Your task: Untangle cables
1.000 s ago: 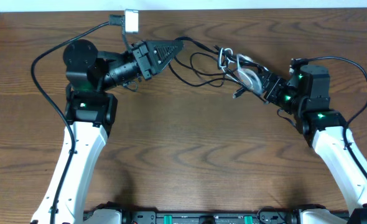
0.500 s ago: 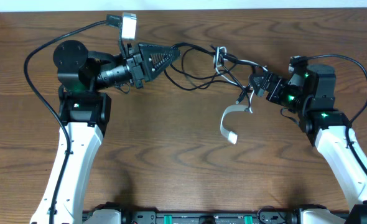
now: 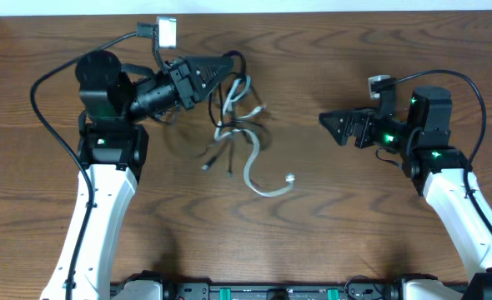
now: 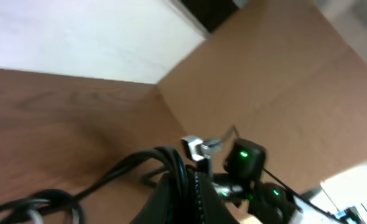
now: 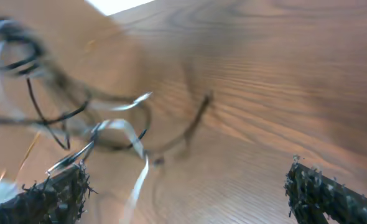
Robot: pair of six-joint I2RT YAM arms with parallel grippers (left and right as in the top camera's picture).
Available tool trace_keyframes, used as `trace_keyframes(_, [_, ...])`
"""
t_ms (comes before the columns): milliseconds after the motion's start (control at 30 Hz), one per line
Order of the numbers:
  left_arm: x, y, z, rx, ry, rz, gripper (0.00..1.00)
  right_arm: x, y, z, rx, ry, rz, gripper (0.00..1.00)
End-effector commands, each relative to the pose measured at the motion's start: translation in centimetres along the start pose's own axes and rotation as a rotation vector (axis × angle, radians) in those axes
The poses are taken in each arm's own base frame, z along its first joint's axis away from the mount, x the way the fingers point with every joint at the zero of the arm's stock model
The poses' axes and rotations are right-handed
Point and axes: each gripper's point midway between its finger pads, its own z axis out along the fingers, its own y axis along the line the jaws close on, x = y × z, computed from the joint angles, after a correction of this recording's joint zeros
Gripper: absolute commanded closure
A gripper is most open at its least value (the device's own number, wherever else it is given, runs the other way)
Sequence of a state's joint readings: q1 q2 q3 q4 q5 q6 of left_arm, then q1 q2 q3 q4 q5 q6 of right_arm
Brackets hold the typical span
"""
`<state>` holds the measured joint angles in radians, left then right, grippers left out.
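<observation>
Since this listing runs from the arm bases outward, first comes the brown wood-grain tabletop (image 3: 313, 250), which is beneath all that follows.

Item 1: thin flexible white cable (image 3: 247, 171), the nearest of the task's things. It hangs in a loose S-curve left of centre, with its small plug end free toward the right. Judged light and limp. A hold close behind the plug should steer it best, while a hold mid-span would only fold it.

Item 2: right pincer (image 3: 328, 122), black and two-fingered, on the right and well apart from the cords. Its fingers (image 5: 53, 193) are spread wide with nothing between them.

Item 3: thin black cables (image 3: 229, 104), several, knotted with the upper part of the white cable. They are blurred, so which strand crosses which cannot be told. Judged light, soft and somewhat slippery in their smooth jackets. The plug ends will likely snag in loops, so pull gently and take one strand near its loose end below the knot.

Item 4: left pincer (image 3: 226, 67), black, the farthest back. It is closed on the black cables at the top of the bundle, which trails from it toward the near side.
</observation>
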<state>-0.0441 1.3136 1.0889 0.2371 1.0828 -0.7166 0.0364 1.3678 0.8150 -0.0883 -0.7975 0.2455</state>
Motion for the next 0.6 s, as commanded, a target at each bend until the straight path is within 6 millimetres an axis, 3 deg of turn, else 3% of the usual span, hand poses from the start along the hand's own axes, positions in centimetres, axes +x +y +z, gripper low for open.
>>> trace_keyframes(0, [-1.5, -0.4, -0.5, -0.044, -0.055, 0.074, 0.93, 0.6, 2.4, -0.1, -0.156, 0.021, -0.095, 0.01])
trace_keyframes(233, [-0.2, -0.9, -0.1, -0.011, -0.001, 0.114, 0.93, -1.5, 3.6, 0.2, -0.184, -0.032, 0.079, 0.01])
trace_keyframes(333, [0.6, -1.7, 0.8, 0.016, 0.025, 0.153, 0.92, -2.2, 5.4, 0.5, -0.240, -0.047, 0.105, 0.09])
trace_keyframes(567, [2.9, -3.8, 2.7, 0.087, 0.087, 0.239, 0.92, -2.1, 9.1, 1.6, -0.333, -0.033, 0.076, 0.13])
